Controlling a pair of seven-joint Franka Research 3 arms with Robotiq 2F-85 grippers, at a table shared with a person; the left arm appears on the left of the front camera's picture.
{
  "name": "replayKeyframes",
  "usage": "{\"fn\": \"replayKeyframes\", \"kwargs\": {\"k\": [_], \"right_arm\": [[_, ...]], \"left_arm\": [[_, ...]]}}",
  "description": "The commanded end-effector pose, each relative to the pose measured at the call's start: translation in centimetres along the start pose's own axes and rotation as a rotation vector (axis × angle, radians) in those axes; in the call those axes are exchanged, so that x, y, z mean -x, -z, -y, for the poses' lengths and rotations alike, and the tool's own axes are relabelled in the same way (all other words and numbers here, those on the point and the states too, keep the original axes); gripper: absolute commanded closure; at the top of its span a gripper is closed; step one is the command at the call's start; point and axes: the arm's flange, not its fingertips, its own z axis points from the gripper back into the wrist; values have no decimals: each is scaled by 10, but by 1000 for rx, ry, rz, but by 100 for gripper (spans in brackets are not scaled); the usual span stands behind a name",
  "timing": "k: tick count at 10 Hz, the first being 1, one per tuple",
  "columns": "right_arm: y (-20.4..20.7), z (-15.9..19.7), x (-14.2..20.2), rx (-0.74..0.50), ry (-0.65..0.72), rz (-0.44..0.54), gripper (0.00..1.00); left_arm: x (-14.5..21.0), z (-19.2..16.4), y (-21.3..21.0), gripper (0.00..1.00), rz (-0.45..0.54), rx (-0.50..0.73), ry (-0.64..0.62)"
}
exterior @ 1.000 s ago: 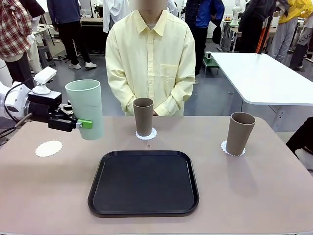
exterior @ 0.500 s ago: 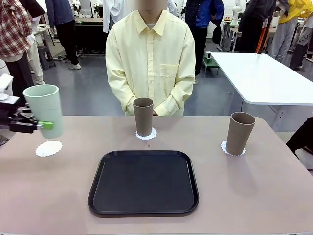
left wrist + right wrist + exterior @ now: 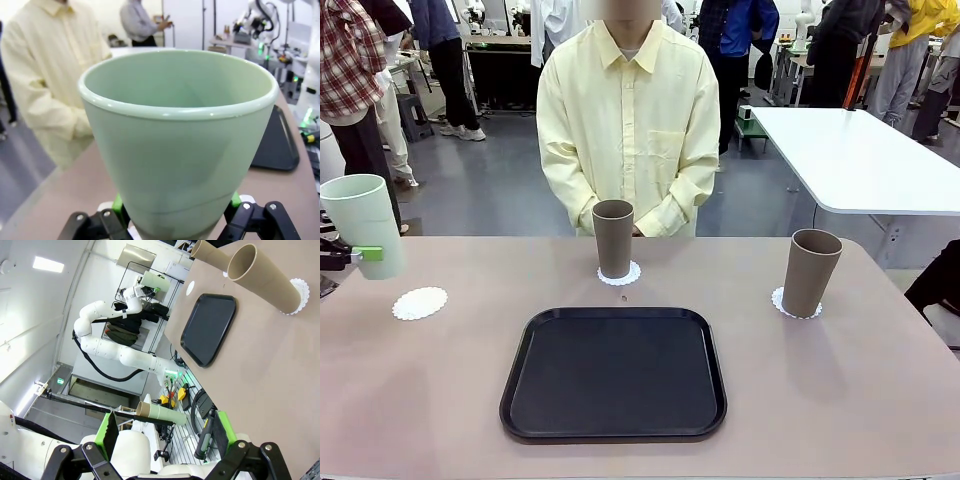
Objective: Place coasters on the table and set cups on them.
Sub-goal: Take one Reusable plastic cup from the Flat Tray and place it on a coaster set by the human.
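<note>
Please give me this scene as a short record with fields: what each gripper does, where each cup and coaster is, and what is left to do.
left gripper: shut on the tall pale mint green tumbler, held upright above the table's left edge
right gripper: open, holding nothing
bare coaster: round white lacy disc, back left on the beige tabletop, nothing on it
middle cup: taupe-brown tumbler standing on a lacy coaster
right cup: taupe-brown tumbler standing on a lacy coaster
tray: black rounded-square tray, nothing in it
left to do: set the green tumbler on the bare coaster

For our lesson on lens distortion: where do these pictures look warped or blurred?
Left wrist view: the mint cup balloons, background soft. Right wrist view: scene rolled sideways, the brown cup stretched long. Front view: sharp, even light, faint shadows beside the cups.
</note>
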Motion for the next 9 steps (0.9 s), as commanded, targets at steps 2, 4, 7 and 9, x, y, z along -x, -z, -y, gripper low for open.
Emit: {"fn": "replayKeyframes", "kwargs": {"k": [2,4,7,9], "right_arm": [[0,-1,-1,-2,6,-1,0],[0,-1,-1,-2,6,-1,0],[0,-1,-1,-2,6,-1,0],[0,-1,-1,-2,6,-1,0]], "left_arm": [[0,-6,8,16,43,-54,11],[0,-5,3,16,23,-24,-7],[0,-5,3,16,23,-24,-7],[0,-5,3,16,23,-24,-7]]}}
